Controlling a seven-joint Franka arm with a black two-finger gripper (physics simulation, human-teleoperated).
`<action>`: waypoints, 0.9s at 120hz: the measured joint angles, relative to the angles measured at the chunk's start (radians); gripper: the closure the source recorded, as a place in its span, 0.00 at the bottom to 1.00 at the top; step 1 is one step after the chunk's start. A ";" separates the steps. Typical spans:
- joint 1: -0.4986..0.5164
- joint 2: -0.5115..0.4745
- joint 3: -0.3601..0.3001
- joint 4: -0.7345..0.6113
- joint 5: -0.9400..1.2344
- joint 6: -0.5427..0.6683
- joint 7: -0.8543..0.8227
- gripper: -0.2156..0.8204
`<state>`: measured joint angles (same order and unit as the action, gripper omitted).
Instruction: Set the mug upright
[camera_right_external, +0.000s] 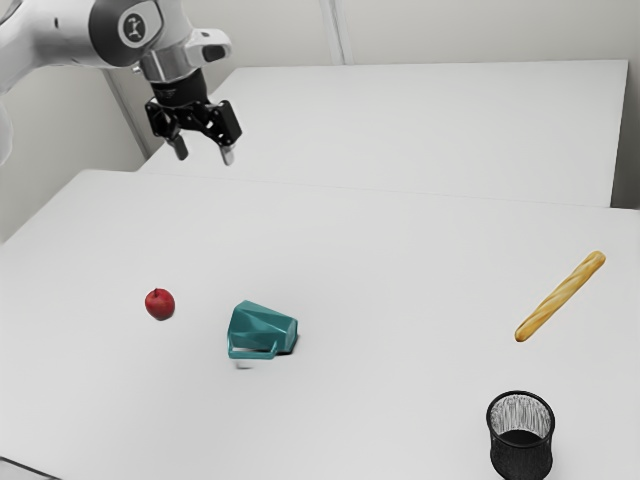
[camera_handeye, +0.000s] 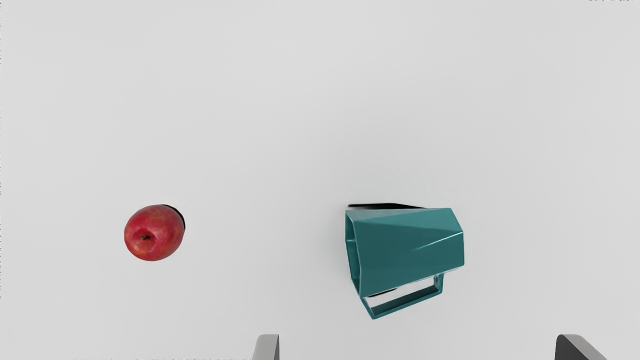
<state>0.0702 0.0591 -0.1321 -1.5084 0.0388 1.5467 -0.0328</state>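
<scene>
Lying on its side, mouth toward the apple, teal mug; mesh cup upright; fingers apart.

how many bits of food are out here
2: the red fruit, off the open end of the mug, and the bread, at the exterior view's right, near the black basket. Anything deep inside the mug would be hidden.

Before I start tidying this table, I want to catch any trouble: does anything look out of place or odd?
Yes: the teal mug lies on its side on the table, its mouth facing the apple, where a mug would normally stand. I see no spill or damage.
</scene>
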 joint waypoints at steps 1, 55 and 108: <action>0.001 0.000 0.000 0.000 0.000 0.000 0.000 0.21; 0.025 -0.026 -0.001 -0.120 -0.081 0.004 -0.004 0.21; 0.149 -0.153 -0.003 -0.528 -0.406 0.235 0.240 0.21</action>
<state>0.2197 -0.0944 -0.1347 -2.0367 -0.3675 1.7814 0.2074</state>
